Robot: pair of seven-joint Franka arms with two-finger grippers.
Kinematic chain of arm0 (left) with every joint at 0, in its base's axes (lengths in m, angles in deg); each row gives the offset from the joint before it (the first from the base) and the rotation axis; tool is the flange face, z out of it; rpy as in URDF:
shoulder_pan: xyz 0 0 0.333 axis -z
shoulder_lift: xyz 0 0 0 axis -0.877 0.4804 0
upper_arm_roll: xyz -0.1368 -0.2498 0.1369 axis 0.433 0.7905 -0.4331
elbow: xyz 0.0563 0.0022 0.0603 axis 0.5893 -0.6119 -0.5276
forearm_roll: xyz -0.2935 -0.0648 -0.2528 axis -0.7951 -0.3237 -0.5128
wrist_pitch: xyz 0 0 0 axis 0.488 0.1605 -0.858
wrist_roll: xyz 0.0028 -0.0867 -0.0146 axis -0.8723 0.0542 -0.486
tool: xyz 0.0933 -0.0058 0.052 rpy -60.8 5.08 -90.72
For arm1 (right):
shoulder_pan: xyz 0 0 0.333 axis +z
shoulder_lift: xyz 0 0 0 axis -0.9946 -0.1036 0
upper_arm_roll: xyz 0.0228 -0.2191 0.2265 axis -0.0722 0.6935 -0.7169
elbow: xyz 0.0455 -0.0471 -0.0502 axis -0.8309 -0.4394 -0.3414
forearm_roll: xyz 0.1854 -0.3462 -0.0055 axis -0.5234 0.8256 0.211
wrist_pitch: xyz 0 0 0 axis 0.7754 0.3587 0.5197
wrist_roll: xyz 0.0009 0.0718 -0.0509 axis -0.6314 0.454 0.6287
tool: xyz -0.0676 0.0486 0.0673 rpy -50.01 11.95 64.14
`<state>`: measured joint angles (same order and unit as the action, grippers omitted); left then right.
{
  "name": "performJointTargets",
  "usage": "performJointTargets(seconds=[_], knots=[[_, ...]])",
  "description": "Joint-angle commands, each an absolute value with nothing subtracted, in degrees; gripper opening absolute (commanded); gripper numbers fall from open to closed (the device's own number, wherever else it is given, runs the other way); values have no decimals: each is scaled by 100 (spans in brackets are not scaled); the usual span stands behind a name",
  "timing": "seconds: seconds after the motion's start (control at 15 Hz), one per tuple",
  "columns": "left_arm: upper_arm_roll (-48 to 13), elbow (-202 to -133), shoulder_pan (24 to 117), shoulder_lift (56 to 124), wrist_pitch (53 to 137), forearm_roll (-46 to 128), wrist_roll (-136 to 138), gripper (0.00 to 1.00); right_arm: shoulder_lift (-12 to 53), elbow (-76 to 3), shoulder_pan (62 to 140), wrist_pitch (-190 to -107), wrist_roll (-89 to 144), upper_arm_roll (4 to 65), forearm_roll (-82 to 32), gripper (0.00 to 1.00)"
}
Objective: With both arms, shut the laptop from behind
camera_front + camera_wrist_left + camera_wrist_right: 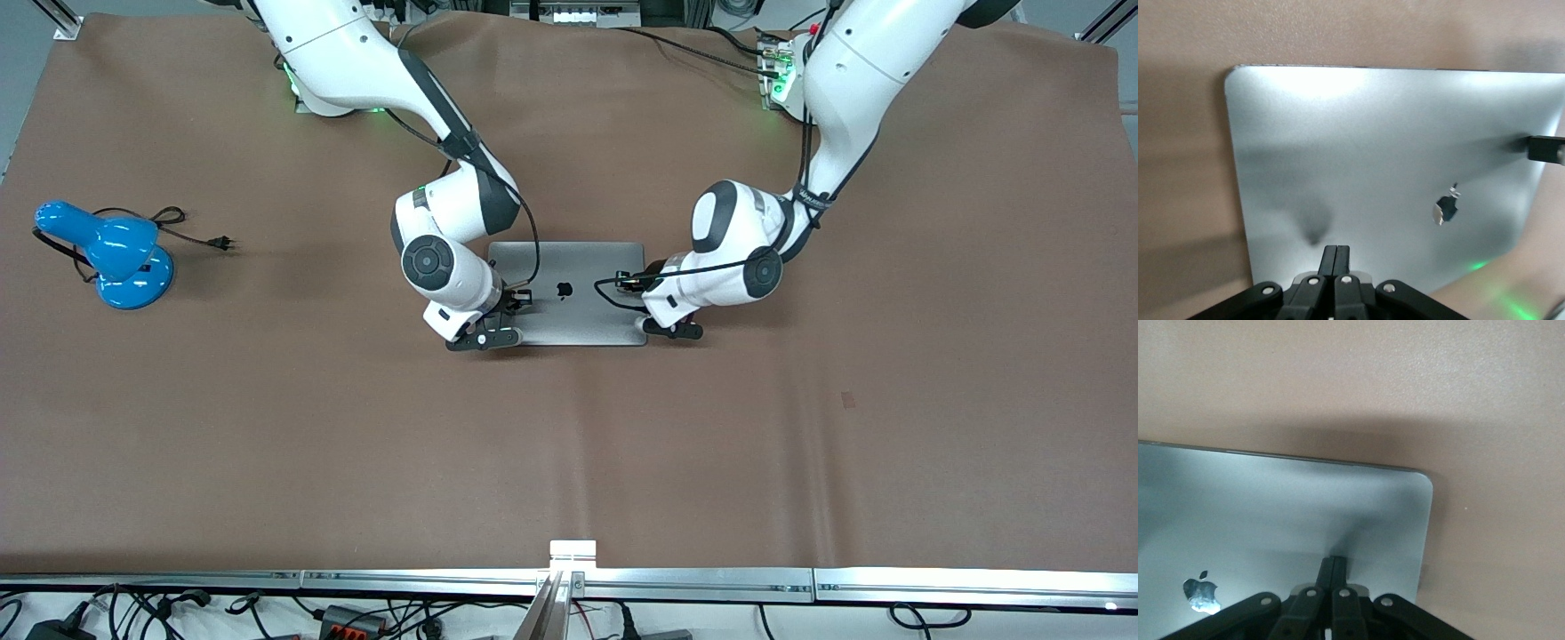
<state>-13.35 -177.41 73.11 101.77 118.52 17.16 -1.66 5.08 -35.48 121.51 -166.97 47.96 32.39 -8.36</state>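
The grey laptop point(578, 307) lies shut and flat on the brown table mat, lid up, with the apple logo point(563, 290) showing. My right gripper point(494, 337) is shut and empty. It points down at the lid's near corner toward the right arm's end, and its fingertips point(1335, 563) are at the lid point(1271, 513). My left gripper point(673, 330) is shut and empty over the middle of the lid's end on the left arm's side, its fingertips point(1337, 252) just over the lid point(1371, 147). I cannot tell whether either touches the lid.
A blue desk lamp point(116, 253) lies on the mat toward the right arm's end, with its black cord and plug point(222, 242) beside it. A metal rail point(569, 580) runs along the table's near edge.
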Motion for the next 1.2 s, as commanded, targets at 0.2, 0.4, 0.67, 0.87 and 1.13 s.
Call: performJointTargets(seconds=[0.2,0.4,0.67,0.87,1.13], knots=[[-1587,-17519,7483,10336,11816,1965,-42,0,395,-3435,12141,-16720,4835,3310,-669,0],[-1903,-17510,7509,9845,11134,2270,-51,0,430,-3435,12158,-16703,4809,3371,-661,0],[-2466,-17501,7465,8922,9683,3072,-86,0,1000,-3400,12308,-16291,4800,3775,-372,0],[-2747,-17501,7203,8456,9312,3651,-243,8,1580,-3392,12229,-15747,4765,3916,-72,0],[-3693,-17405,7008,7736,8242,3679,-613,33,2178,-2945,12229,-14264,4546,4434,270,0]])
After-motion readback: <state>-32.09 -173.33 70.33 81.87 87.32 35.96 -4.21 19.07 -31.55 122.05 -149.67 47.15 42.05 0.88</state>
